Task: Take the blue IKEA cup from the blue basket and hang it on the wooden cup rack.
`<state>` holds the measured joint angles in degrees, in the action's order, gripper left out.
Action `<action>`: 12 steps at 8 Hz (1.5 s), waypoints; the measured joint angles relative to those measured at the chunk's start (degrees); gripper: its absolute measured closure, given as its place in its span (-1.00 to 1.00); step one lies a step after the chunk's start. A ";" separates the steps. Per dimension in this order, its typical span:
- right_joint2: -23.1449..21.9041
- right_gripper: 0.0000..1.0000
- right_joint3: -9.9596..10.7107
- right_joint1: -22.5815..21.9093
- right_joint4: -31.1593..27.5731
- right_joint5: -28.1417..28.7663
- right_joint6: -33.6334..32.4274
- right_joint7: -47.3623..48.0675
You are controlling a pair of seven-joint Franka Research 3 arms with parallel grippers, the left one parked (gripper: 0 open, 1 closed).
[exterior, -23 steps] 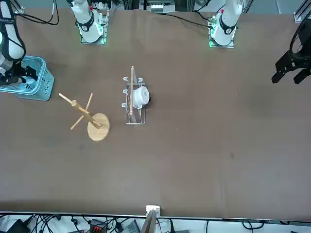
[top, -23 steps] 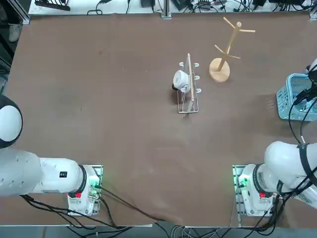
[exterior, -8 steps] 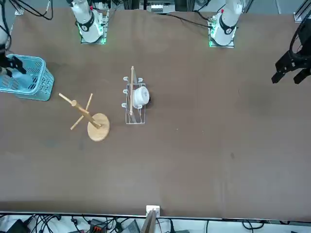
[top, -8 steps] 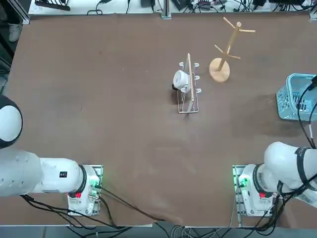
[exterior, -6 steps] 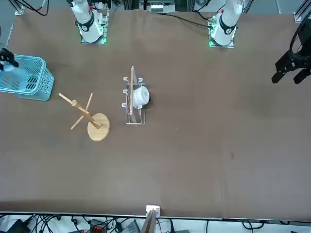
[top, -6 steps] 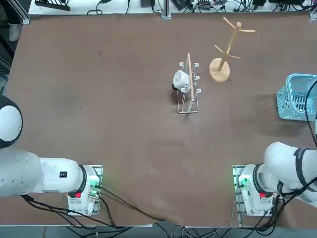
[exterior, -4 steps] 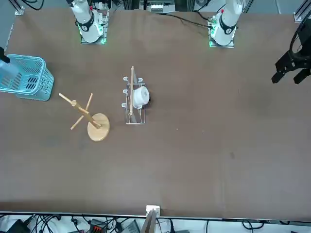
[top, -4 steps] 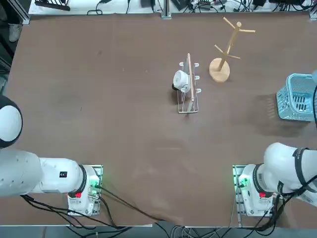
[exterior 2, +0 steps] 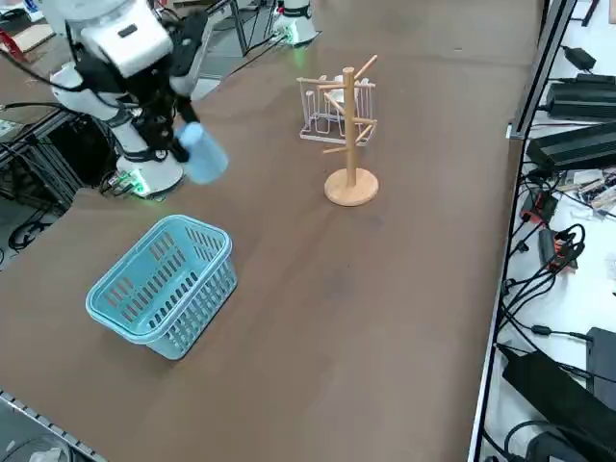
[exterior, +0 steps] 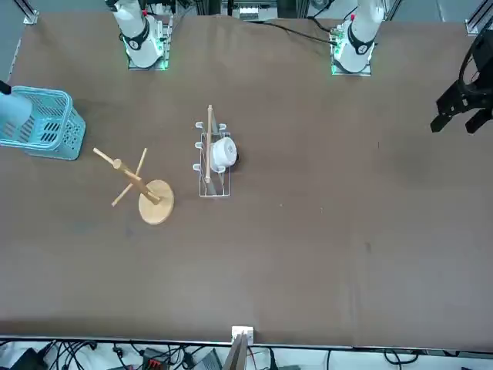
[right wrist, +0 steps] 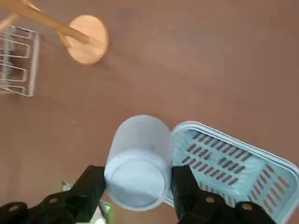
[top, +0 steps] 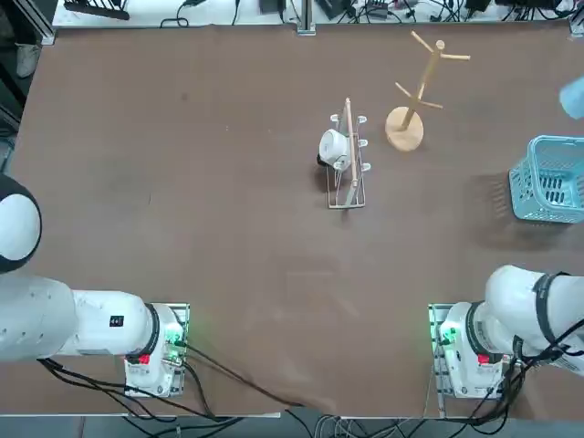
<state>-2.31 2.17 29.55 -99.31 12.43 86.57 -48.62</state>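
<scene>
My right gripper [right wrist: 138, 189] is shut on the blue IKEA cup [right wrist: 138, 161], a pale blue plastic mug held in the air, its fingers [right wrist: 88, 186] on either side of it. The right side view shows the gripper [exterior 2: 186, 142] holding the cup [exterior 2: 204, 159] above the table, beyond the blue basket [exterior 2: 159, 279]. From overhead the cup [top: 573, 96] is at the right edge, past the far end of the basket [top: 546, 178]. The wooden cup rack [top: 418, 87] stands upright to the left of the basket, with bare pegs.
A low wire rack [top: 348, 160] with a white mug [top: 332, 146] on it stands just left of the wooden rack. Cables and black boxes [exterior 2: 568, 144] lie beyond the table's far edge. The basket sits close to the table's right edge.
My right gripper has risen out of the basket with the blue cup and holds it high above the table. The basket now holds nothing.
</scene>
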 joint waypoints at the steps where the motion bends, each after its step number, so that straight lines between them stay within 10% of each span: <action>1: 0.44 -0.62 0.02 -0.18 1.01 4.76 -1.11 0.00; 6: 1.47 -0.62 -0.13 -5.41 4.29 20.62 -4.00 0.00; 12: 8.49 -0.62 -0.18 -13.54 4.89 24.69 1.15 -0.14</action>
<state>6.18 1.99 16.01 -94.43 37.12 87.72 -48.76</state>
